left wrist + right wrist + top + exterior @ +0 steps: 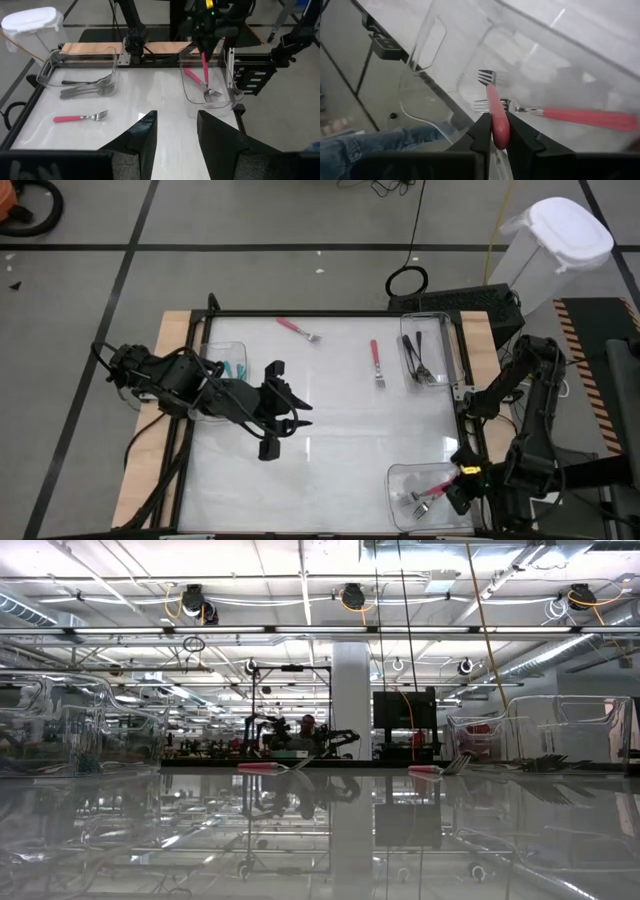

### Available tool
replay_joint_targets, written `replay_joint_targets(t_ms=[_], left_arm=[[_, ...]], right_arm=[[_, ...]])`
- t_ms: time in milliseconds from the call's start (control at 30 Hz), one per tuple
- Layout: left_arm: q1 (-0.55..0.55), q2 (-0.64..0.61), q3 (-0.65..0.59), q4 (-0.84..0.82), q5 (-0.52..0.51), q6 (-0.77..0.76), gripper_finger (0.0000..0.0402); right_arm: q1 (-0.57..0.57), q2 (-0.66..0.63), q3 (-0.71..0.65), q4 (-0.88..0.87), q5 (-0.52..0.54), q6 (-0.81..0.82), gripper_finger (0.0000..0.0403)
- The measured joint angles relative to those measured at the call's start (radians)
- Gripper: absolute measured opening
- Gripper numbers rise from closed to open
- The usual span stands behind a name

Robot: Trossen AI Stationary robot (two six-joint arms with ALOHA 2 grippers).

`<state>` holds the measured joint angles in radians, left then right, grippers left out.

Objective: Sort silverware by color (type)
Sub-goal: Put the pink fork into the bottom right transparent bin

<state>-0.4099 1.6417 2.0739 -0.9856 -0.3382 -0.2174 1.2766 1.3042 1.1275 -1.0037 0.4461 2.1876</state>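
Observation:
My right gripper (455, 480) is over the clear bin (400, 502) at the table's near right corner, shut on a pink-handled fork (495, 107). A second pink fork (580, 116) lies in that bin. Two more pink forks (298, 329) (377, 362) lie on the far part of the table. Dark forks (420, 358) fill a far right bin, and teal ones (237, 369) sit in a bin at the left. My left gripper (295, 412) hangs open above the table's left middle, touching nothing. My right gripper pinches the pink fork's handle (500, 134) between its two fingers, near the handle's free end. The fingers slant down from above. The fork hangs below them, tines (212, 93) lowest and inside the bin; whether they touch its floor I cannot tell.
The far right bin (452, 340) and the left bin (212, 352) stand at the table's edges. A white lidded container (560, 240) is on the floor beyond the far right corner. The table's middle (340, 430) is bare glossy surface.

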Motion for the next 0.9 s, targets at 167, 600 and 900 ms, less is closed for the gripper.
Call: replay_joint_targets(t_ms=[167,600,900], left_arm=[[0.000,0.000,0.000,-0.009,0.000,-0.019,0.0141],[-0.002,0.000,0.000,-0.008,0.007,-0.029,0.0141],[-0.002,0.000,0.000,-0.008,0.007,-0.030,0.0141]], right_arm=[[0.000,-0.002,-0.086,0.126,0.014,0.019,0.0035],[0.000,0.000,-0.111,0.086,-0.014,0.023,0.0091],[0.000,0.000,-0.111,0.087,-0.062,0.019,0.0105]])
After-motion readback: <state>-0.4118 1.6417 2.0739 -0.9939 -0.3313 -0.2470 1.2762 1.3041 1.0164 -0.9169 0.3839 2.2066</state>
